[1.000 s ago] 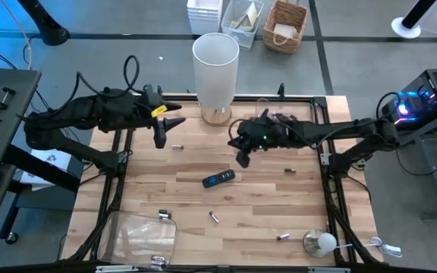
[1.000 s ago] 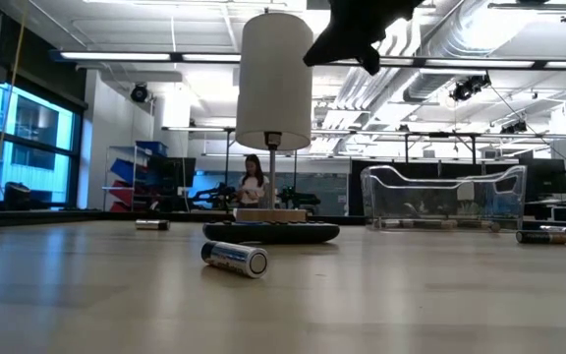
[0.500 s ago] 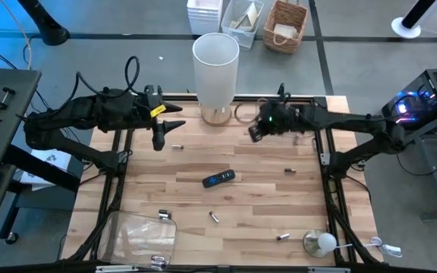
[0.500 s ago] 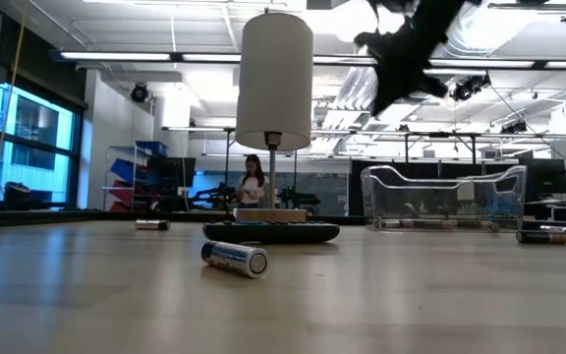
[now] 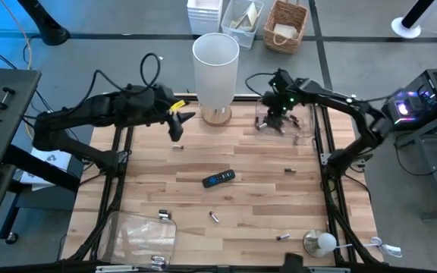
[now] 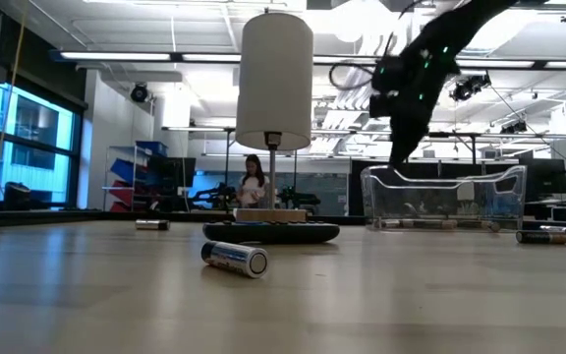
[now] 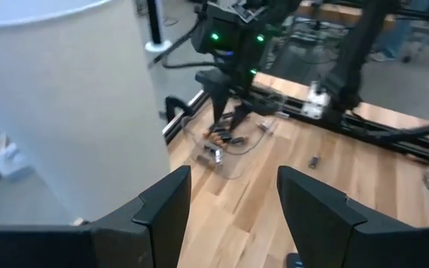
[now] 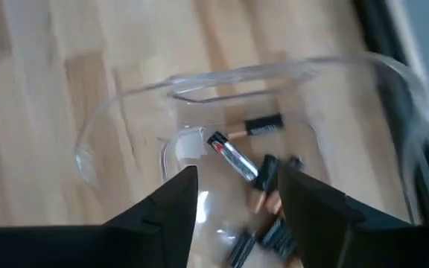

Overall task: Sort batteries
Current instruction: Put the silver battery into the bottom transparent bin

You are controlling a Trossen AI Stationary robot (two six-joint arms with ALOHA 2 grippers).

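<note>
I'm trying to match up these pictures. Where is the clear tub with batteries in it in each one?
High view: the clear tub sits at the table's far right corner, under the right gripper.
Low view: right of centre, on the table.
Left wrist view: upper middle, below the other arm.
Right wrist view: fills the picture, batteries inside.
Shared landmark: the white lamp, beside the tub.

The right gripper [image 5: 274, 123] has swung away from mid-bench, beside the lamp base, to the far right corner, and now hangs over the clear tray [image 5: 303, 130]. Its jaws, shut a moment ago, stand apart, with a battery [image 8: 232, 155] tumbling in below them. The left gripper [image 5: 177, 130] has edged toward the lamp [image 5: 215, 67].
</note>
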